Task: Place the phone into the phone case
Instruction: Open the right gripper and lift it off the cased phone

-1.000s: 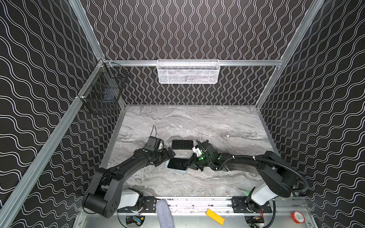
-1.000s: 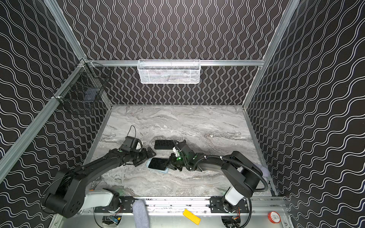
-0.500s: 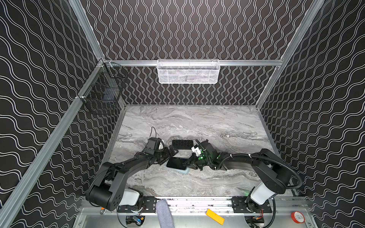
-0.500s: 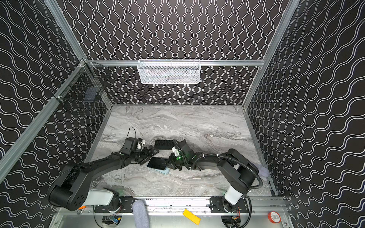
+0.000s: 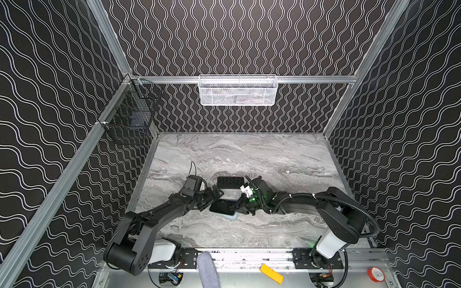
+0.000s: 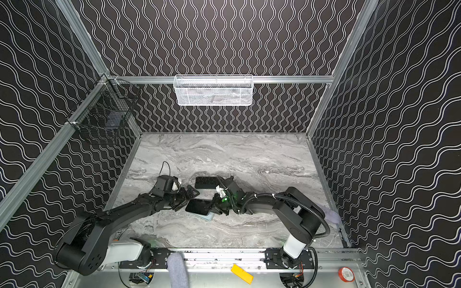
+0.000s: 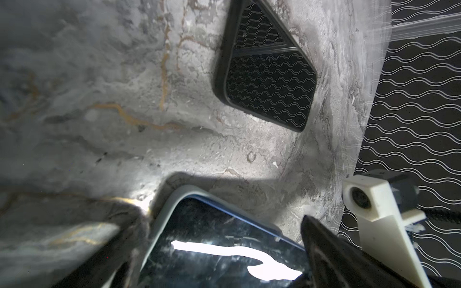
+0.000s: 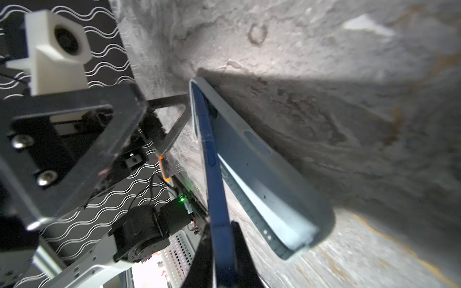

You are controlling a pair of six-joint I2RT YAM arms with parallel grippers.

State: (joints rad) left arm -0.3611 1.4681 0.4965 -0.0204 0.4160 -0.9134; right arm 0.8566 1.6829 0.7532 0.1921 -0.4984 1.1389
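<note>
The phone point(image 5: 222, 206) point(image 6: 198, 206), dark-screened with a blue edge, lies tilted over the pale grey-blue phone case point(image 5: 231, 217) point(image 6: 209, 216) at the front middle of the marble table. In the right wrist view the phone point(image 8: 212, 162) has its far end inside the case point(image 8: 262, 179) and its near end raised. My right gripper point(image 5: 237, 207) point(image 6: 212, 205) point(image 8: 221, 227) is shut on that raised blue edge. My left gripper point(image 5: 212, 199) point(image 6: 188, 200) point(image 7: 222, 224) stands open at the phone's point(image 7: 224, 249) other end, one finger on each side, beside the case rim point(image 7: 164, 214).
A black-rimmed glossy slab point(image 5: 230, 182) point(image 7: 267, 82) lies flat just behind the two grippers. A white mesh basket point(image 5: 237, 91) hangs on the back wall and a black wire basket point(image 5: 129, 119) on the left wall. A yellow piece point(image 5: 271, 273) and a red roll point(image 5: 375, 274) lie beyond the front rail.
My open left gripper has edged in toward the phone's left end. The right gripper still holds the tilted phone over the case, shifted only slightly.
</note>
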